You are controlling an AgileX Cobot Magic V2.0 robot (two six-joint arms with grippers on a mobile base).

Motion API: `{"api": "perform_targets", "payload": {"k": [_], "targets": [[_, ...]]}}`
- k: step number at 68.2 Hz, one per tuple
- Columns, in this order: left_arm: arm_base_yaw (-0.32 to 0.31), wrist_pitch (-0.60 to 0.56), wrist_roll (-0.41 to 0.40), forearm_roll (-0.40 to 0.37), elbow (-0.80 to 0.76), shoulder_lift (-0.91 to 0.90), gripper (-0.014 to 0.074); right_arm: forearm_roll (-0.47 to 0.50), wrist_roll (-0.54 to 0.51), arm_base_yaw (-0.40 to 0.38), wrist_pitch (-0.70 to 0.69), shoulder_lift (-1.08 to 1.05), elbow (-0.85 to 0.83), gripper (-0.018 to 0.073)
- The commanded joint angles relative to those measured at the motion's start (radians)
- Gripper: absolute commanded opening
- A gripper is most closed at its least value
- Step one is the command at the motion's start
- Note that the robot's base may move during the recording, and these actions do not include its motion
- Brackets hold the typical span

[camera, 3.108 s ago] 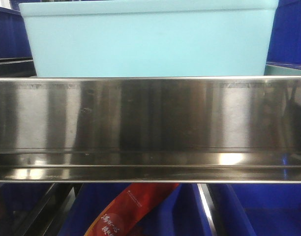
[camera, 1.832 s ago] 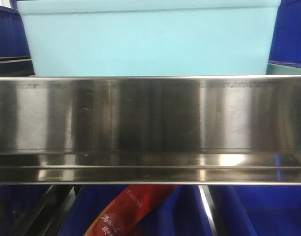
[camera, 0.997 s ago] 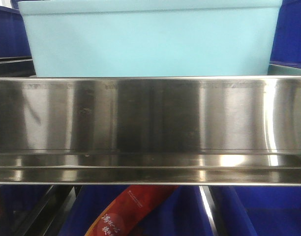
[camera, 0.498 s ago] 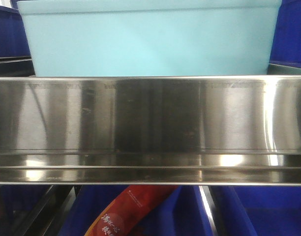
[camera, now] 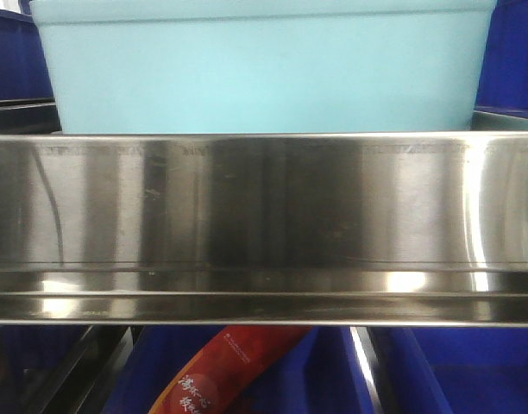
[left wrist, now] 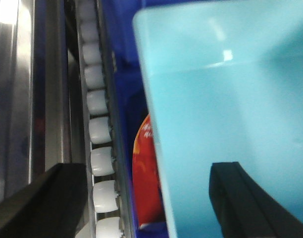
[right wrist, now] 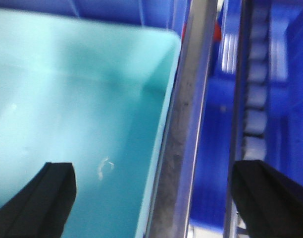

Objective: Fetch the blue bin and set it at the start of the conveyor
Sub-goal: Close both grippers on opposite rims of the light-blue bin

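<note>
The blue bin [camera: 264, 73] is a light turquoise tub standing on a shelf behind the steel rail, filling the top of the front view. In the left wrist view my left gripper [left wrist: 149, 203] is open, with one finger outside the bin's left wall and the other over its inside [left wrist: 226, 124]. In the right wrist view my right gripper [right wrist: 154, 198] is open, with one finger over the bin's inside [right wrist: 82, 99] and the other beyond its right wall. Neither gripper touches the walls. The conveyor start is out of view.
A shiny stainless-steel shelf rail [camera: 264, 224] crosses the front view below the bin. Dark blue crates [camera: 14, 60] flank the bin and lie below. A red packet [camera: 229, 366] lies in a lower crate. A white roller track [left wrist: 99, 134] runs left of the bin, and a steel bar [right wrist: 183, 139] runs along its right wall.
The bin and rail stay almost where they were. Reflections on the rail have shifted, and a pale strip at the bin's lower right is still in view.
</note>
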Motion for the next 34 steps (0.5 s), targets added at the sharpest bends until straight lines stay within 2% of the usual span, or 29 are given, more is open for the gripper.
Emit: {"api": "perform_targets", "payload": {"k": [1,17,21,29,34], "targets": [[0.005,0.001,-0.007,-0.010,-0.010,0.038,0.0414,-0.007,0.008,-0.001,0.006,0.048,-0.009,0.0517],[0.005,-0.004,-0.007,-0.031,-0.010,0.122,0.0414,-0.004,0.008,-0.001,0.004,0.147,-0.009,0.0517],[0.005,-0.004,-0.007,-0.033,-0.010,0.133,0.0409,-0.004,0.008,-0.001,0.005,0.163,-0.009,0.0486],[0.005,-0.001,-0.014,-0.038,-0.010,0.140,0.0370,-0.004,0.008,-0.001,0.014,0.175,-0.009,0.0323],[0.005,-0.001,-0.016,-0.065,-0.010,0.140,0.0274,-0.004,0.008,-0.001,0.015,0.175,-0.009,0.0127]]}}
